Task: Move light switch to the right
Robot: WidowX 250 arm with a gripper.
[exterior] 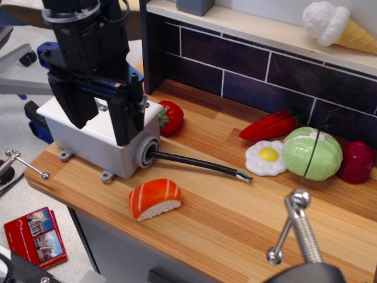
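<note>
The grey box point(97, 147) with a glossy white top plate point(56, 112) stands at the left end of the wooden counter, and its black cable point(194, 164) runs out to the right. My black gripper point(106, 127) hangs directly over the plate, its two fingers point(126, 118) apart and reaching down to the plate. A small silvery piece, the light switch lever point(102, 106), shows in the gap between the fingers. I cannot tell whether a finger touches it. Most of the plate's slot is hidden by the gripper.
A toy strawberry point(171, 117) lies right beside the box, and a salmon sushi piece point(154, 198) lies in front of it. A chilli point(271, 125), fried egg point(266, 157), cabbage point(312, 153) and red fruit point(356, 162) sit at the right. A tiled back wall point(235, 65) with a shelf rises behind.
</note>
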